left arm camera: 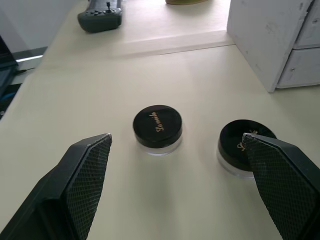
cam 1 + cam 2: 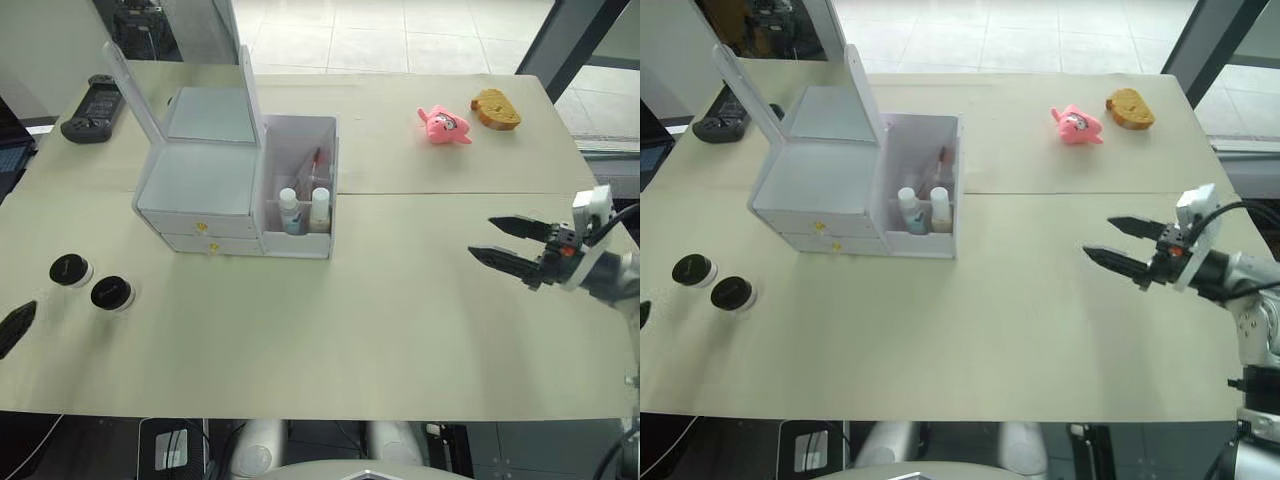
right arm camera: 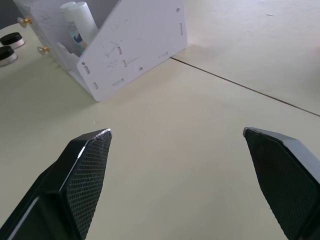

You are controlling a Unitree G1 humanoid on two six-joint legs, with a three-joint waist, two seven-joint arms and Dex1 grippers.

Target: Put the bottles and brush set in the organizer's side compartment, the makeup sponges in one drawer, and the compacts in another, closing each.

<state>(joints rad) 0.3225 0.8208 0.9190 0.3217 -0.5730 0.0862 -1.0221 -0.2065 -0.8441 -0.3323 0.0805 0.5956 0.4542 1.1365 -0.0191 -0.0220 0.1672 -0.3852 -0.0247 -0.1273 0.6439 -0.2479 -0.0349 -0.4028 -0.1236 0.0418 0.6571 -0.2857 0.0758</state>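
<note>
While spread and empty, right gripper (image 2: 508, 243) hovers over bare table (image 2: 400, 330); left gripper (image 1: 175, 165) likewise splayed, just short of two compacts (image 1: 157, 129). Bottles (image 2: 303, 210) and apparently brush set (image 2: 315, 165) stowed in organizer (image 2: 240, 190). Sponges (image 2: 443, 124) close together, unsorted. Both drawers shut.

this is looking like a robot test room in an office or lab building rather than a home. a wide table (image 2: 420, 330) covered in plain beige sheeting is serving as a staged work surface, with a seam running across it. a black handheld controller (image 2: 93, 108) is lying at the far left corner. pale floor tiles (image 2: 400, 35) are showing beyond the table, and dark slanted metal frames (image 2: 560, 45) are standing at the far right.
</note>
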